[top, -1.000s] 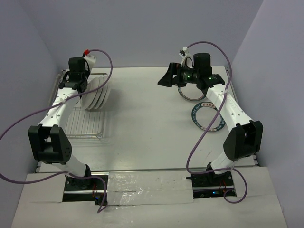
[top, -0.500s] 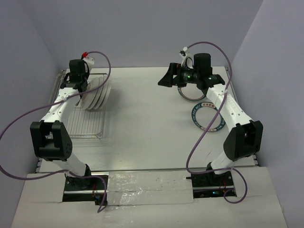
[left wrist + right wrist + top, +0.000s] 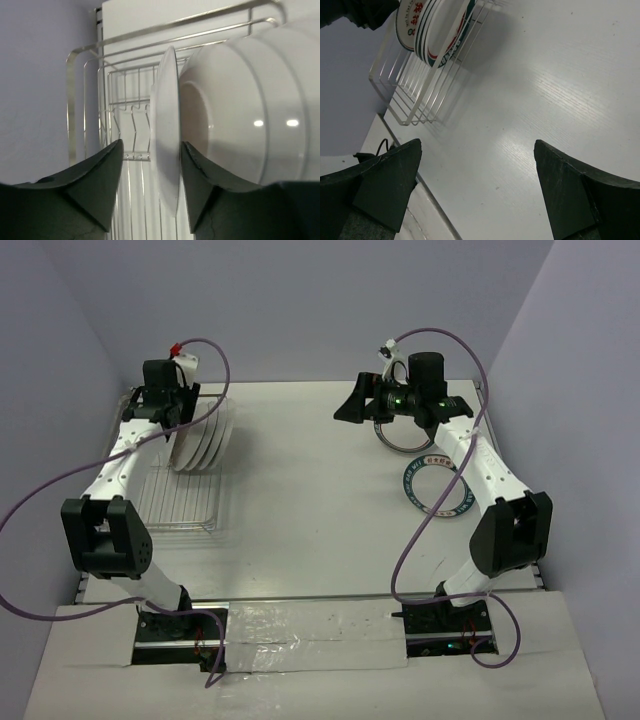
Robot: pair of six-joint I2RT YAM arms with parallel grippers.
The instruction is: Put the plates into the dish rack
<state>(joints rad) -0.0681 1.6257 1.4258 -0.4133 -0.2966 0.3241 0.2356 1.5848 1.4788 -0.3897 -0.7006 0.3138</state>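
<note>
White table [image 3: 310, 500] carrying a rack and two loose plates.
The wire dish rack [image 3: 180, 502] stands at the left of the frame; a teal-rimmed plate [image 3: 437, 487] lies flat at the right, and a second plate [image 3: 398, 444], partly hidden, lies just above it.

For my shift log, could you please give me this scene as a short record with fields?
Dish rack: far left of table, holding several upright plates
Left gripper: jaws open, straddling one racked plate at its rim
Right gripper: jaws open wide, empty, above table
On table: teal-rimmed plate; second plate partly under right arm
</note>
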